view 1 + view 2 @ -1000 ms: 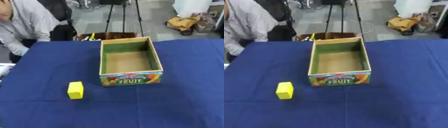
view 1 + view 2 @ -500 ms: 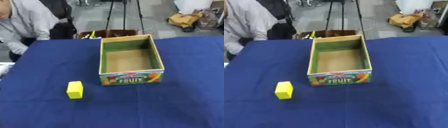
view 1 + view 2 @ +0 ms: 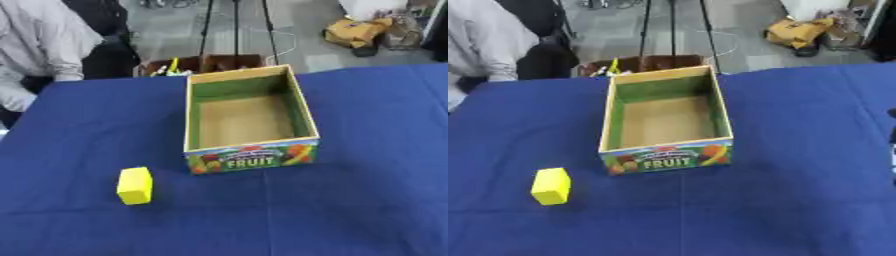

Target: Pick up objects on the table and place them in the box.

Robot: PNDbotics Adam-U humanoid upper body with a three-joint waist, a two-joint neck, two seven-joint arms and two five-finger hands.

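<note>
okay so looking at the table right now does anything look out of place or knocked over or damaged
Nothing stands out. The fruit box stands upright and open on the blue tablecloth, its inside bare, with no visible damage. The yellow block lies on the cloth to the box's front left, apart from it. Nothing is spilled.

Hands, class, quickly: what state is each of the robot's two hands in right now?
Left hand: not in either eye view, so its state cannot be told.
Right hand: state cannot be told either.
</note>
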